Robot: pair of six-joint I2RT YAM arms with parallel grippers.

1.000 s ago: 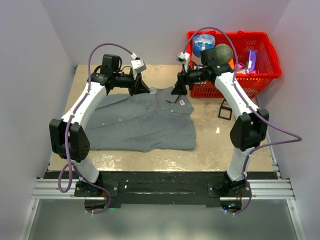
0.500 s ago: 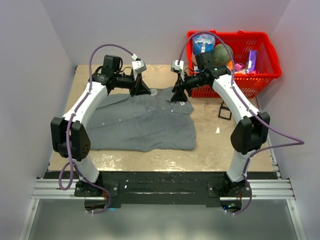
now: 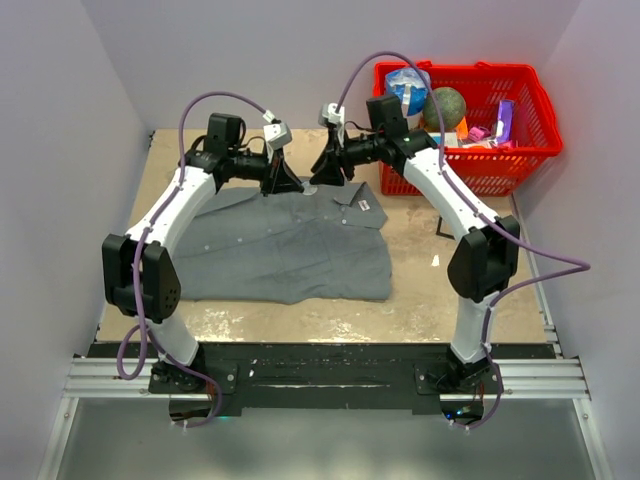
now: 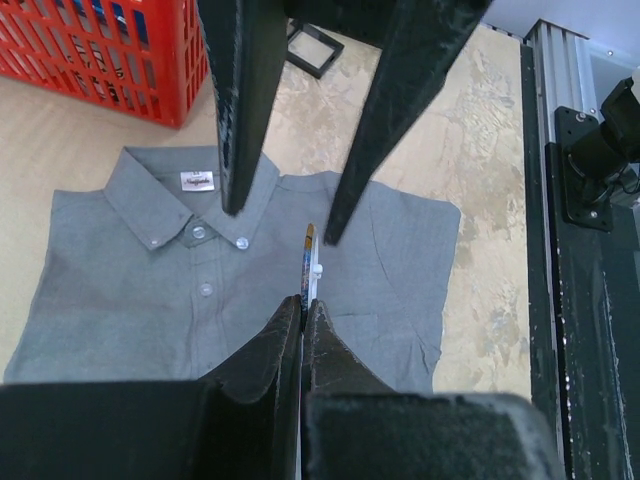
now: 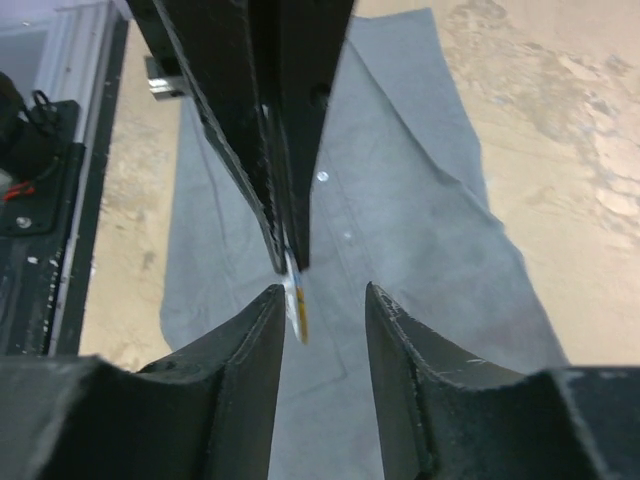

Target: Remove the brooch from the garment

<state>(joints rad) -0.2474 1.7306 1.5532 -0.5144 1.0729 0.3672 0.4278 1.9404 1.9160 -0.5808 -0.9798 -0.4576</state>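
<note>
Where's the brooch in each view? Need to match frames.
Top external: too small to make out, where the left fingers and right fingers meet.
Left wrist: brooch edge-on at centre, pinched at the left fingers' tips.
Right wrist: edge-on, just left of centre, between the right fingers.
Shared landmark: the grey shirt, beneath it in every view.

Tan table point(image 3: 420, 290) — grey shirt point(image 3: 280, 245), red basket point(image 3: 470, 176)
</note>
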